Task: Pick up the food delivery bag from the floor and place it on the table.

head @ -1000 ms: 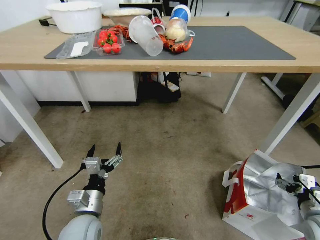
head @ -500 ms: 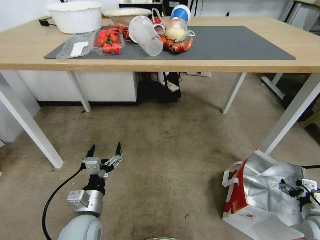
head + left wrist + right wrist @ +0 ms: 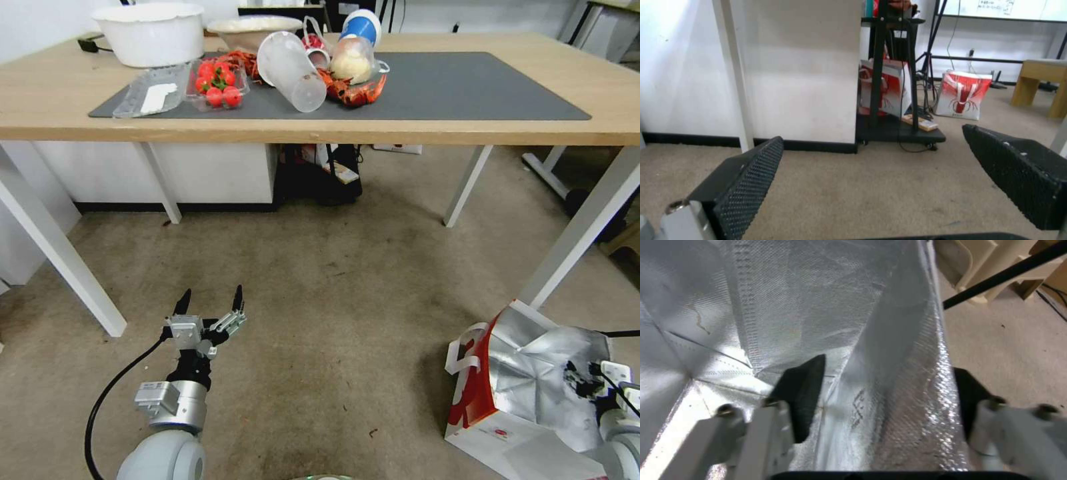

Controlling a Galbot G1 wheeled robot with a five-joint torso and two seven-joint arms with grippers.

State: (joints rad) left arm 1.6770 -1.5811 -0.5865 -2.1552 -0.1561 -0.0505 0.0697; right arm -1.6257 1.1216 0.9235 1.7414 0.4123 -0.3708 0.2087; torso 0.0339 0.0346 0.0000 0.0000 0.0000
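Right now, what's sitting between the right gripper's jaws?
In the right wrist view, the right gripper straddles the foil-lined side wall of the food delivery bag: one jaw inside the bag, one outside, still apart. The bag stands on the carpet.

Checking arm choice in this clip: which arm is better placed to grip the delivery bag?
Right. The right end effector straddles a wall of the food delivery bag, one finger inside against the foil, one outside. The left end effector hangs open over bare carpet, well apart from it.
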